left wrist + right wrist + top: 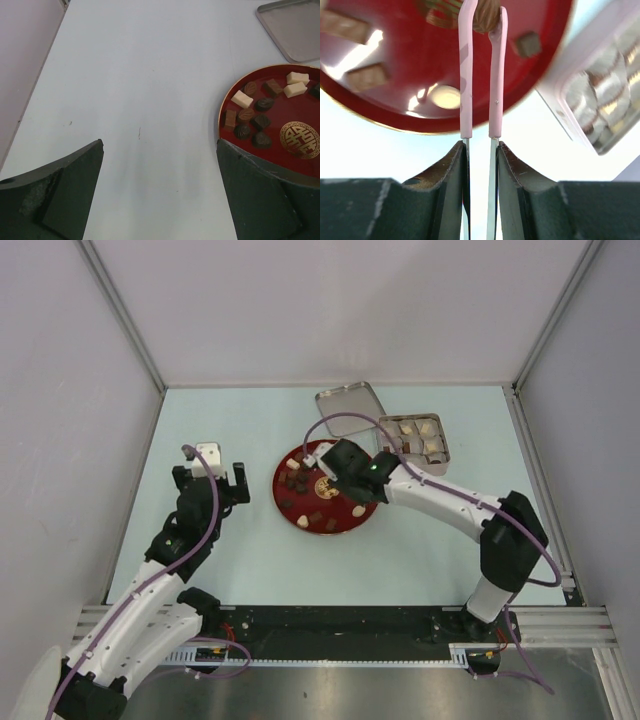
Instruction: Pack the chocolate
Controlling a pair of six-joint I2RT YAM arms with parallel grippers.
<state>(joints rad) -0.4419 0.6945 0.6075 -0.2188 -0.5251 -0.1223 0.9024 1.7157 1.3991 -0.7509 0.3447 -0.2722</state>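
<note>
Pale blue tabletop [230, 560], chocolate packing under way

Few cream-white pieces [408, 427] in the open rectangular metal tin [449, 452] just behind-right of the round red plate [340, 525]. Loads of brown and cream chocolates [252, 122] left on the plate. Right gripper [479, 150] clamped on thin pink tongs [492, 75], tips pinching one oval reddish-brown candy [486, 17] over the plate's middle. Left gripper [160, 145] spread, empty, left of the plate.

We counted two grippers: one left gripper [160, 145] and one right gripper [481, 147]. There was one red plate [345, 523], one tin [447, 445], one lid [350, 403] and one pair of pink tongs [466, 75]. On the part of the plate the left wrist camera showed, we counted twelve chocolates [264, 104]: three cream-white and nine brown. One more chocolate [486, 17] sat between the tong tips. There were a few pieces in the tin.
</note>
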